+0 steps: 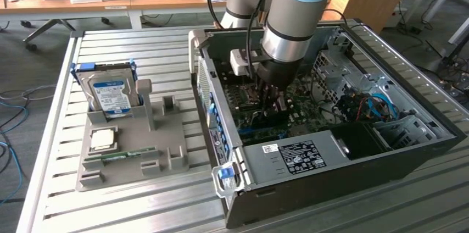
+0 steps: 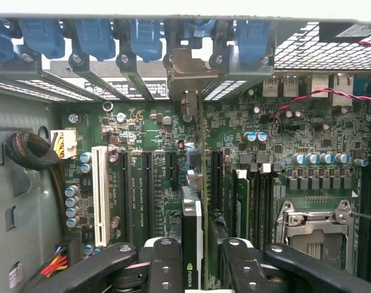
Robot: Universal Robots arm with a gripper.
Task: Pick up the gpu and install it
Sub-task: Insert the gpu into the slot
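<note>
Slatted metal table [image 1: 146, 211] carries an open computer case [image 1: 330, 172]. Inside it, the gripper [image 2: 192, 259], fingers closed on the gpu [image 2: 192, 244], holds the card edge-on over the motherboard [image 2: 142, 131] slots. Pickup looks done; seating doesn't.

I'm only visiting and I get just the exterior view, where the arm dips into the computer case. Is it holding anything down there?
Observer: Yes. In the wrist view the pincer grips the gpu edge-on between its fingers.
Visitor: Which way does the card point?
Observer: Its silver bracket sits at the back of the case, under a row of blue latches.
Visitor: What lies beside it?
Observer: Several long slots run parallel to it, and one of them is white.
</note>
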